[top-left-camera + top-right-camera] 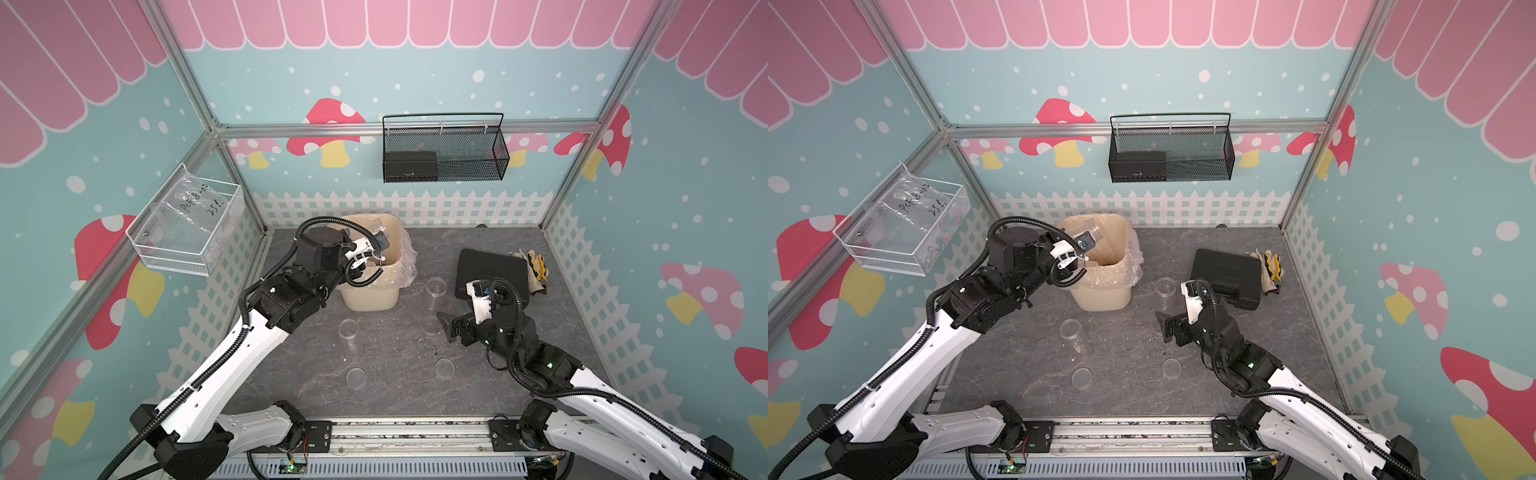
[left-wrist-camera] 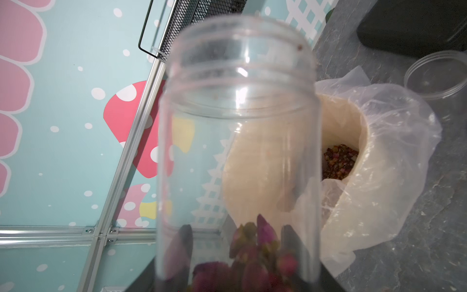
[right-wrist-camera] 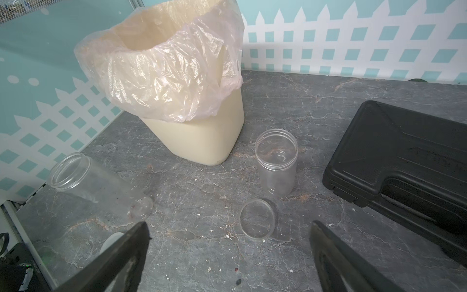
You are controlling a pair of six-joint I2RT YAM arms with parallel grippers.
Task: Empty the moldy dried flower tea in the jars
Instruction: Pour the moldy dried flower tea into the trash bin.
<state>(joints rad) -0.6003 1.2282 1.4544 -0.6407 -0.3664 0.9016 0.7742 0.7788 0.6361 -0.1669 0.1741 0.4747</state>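
Note:
My left gripper (image 1: 380,240) is shut on a clear jar (image 2: 237,121) and holds it tilted over the cream bin (image 1: 370,297). In the left wrist view, reddish dried flower tea (image 2: 255,252) lies at the jar's base between the fingers, and more tea (image 2: 338,161) sits at the bottom of the bin's liner. Both top views show another jar (image 1: 436,286) (image 1: 1166,287) standing open to the right of the bin, and one more jar (image 1: 348,330) in front of it. My right gripper (image 3: 228,227) hangs open above the table, short of a flat lid (image 3: 257,218).
A black case (image 1: 490,270) and work gloves (image 1: 536,270) lie at the back right. Two more clear lids (image 1: 355,377) (image 1: 444,368) rest near the table's front. A black wire basket (image 1: 444,149) hangs on the back wall and a white one (image 1: 187,224) on the left wall.

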